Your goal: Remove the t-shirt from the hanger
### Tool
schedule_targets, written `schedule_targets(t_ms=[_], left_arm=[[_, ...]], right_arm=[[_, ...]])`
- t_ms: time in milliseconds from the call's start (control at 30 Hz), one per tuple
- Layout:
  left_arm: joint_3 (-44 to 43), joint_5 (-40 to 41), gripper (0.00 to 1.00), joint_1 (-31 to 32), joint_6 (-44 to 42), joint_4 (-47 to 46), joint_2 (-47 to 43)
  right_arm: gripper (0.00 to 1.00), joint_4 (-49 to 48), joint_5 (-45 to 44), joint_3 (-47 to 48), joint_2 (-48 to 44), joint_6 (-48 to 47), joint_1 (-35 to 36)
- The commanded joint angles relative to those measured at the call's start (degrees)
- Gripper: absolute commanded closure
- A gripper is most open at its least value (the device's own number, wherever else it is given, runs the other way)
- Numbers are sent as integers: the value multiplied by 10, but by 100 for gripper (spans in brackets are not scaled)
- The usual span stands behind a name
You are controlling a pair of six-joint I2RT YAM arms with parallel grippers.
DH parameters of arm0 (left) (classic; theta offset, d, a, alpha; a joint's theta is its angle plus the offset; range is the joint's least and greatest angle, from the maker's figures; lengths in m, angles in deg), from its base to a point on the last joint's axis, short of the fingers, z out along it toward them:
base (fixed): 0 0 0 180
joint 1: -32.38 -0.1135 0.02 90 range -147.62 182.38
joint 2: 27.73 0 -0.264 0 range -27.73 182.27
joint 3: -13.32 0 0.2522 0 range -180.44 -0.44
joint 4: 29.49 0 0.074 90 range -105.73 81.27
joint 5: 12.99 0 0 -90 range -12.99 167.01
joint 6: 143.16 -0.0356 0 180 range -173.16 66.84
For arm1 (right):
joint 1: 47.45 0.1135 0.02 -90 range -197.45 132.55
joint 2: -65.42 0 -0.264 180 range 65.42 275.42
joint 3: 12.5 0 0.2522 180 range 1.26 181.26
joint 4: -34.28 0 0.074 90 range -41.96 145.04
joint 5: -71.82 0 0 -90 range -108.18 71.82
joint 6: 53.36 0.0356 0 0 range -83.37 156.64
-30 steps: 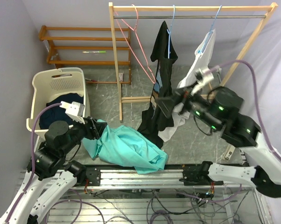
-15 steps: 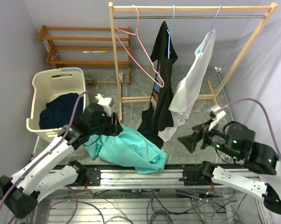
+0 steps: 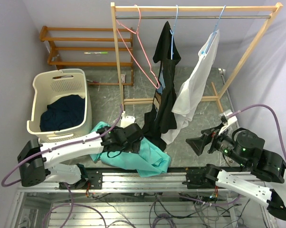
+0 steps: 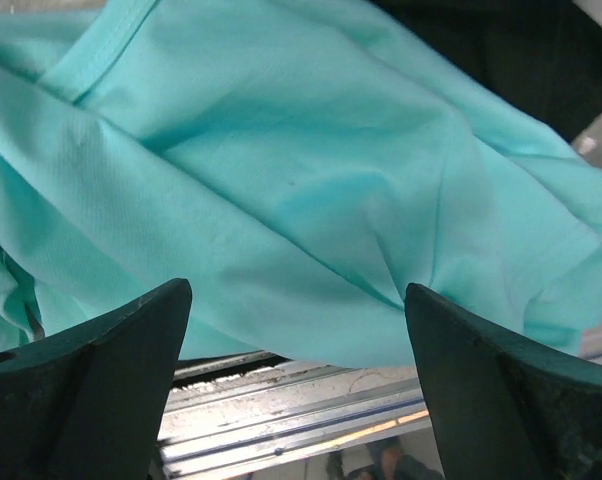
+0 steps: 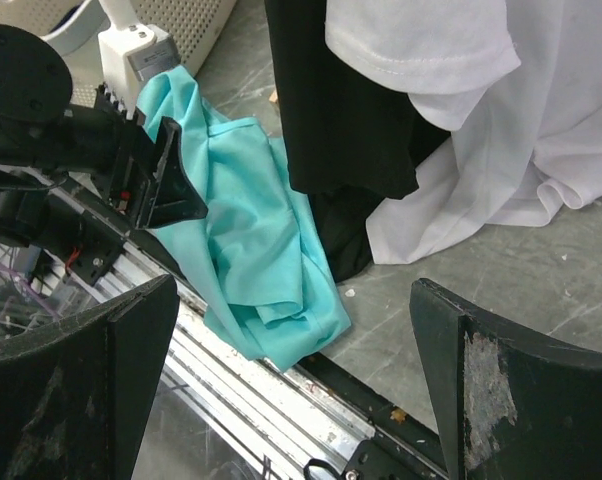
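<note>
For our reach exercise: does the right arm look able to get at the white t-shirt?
Probably yes: the right gripper is open and faces the white t-shirt with nothing between; the black garment hangs beside.

Crumpled teal t-shirt (image 3: 150, 159) lies on floor (image 3: 200, 90); pink hanger (image 3: 139, 14) seemingly bare.

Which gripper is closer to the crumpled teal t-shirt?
Left. The left gripper is right over the teal t-shirt, jaws open; the right gripper sits off to the shirt's right, clear of it.
</note>
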Motion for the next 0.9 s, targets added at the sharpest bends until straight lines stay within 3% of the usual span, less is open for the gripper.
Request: schedule_targets(t_ms=[0, 100, 267, 533, 767, 833, 867], left_arm=[[-18, 60, 1, 13, 149, 56, 33], [-9, 81, 1, 13, 196, 52, 44], [-13, 116, 1, 13, 198, 45, 102], [20, 81, 2, 14, 194, -48, 219], [60, 63, 30, 12, 166, -125, 240], [76, 47, 57, 12, 138, -162, 228], [84, 39, 79, 11, 127, -177, 213]], right_arm=[[0, -14, -10, -8, 4, 6, 0], [0, -14, -9, -9, -2, 6, 0], [0, -20, -9, -18, -18, 9, 0], [0, -19, -3, -20, 6, 6, 0], [0, -19, -6, -21, 7, 9, 0], [0, -19, -9, -21, 2, 11, 0], [0, -18, -10, -21, -1, 12, 0]])
